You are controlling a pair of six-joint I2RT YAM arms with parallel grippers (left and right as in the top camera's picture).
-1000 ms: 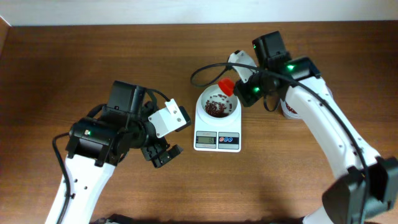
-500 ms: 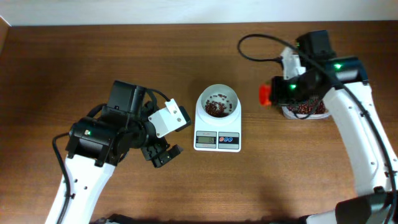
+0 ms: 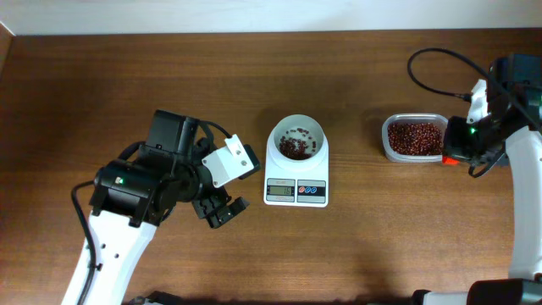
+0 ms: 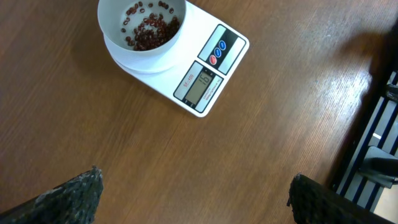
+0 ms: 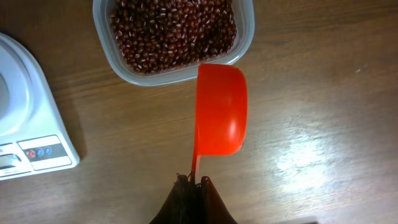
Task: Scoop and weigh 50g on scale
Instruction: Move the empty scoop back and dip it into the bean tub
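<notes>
The right gripper (image 5: 193, 184) is pressed together on the thin handle of the orange scoop (image 5: 221, 112), which points away from the wrist. No beans show in the scoop. It hangs over the table (image 3: 339, 254), with its front edge just at the near rim of the clear tub (image 5: 244, 43) of red beans (image 5: 174, 28). The step in hand seems to be the refill. The next move calls for lowering the scoop into the beans, taking a small load and carrying it level to the scale (image 3: 296, 191).

The scale stands in the middle of the table, well apart from the tub. Its white bowl (image 4: 140, 57) holds only a thin layer of beans, and the display (image 4: 198, 87) seems to read sixteen, so much is left to add.

The right arm reaches along the right side of the table, wrist turned down. The left gripper (image 4: 193, 199) is spread wide and holds nothing; it hovers near the scale, the arm bent at rest
</notes>
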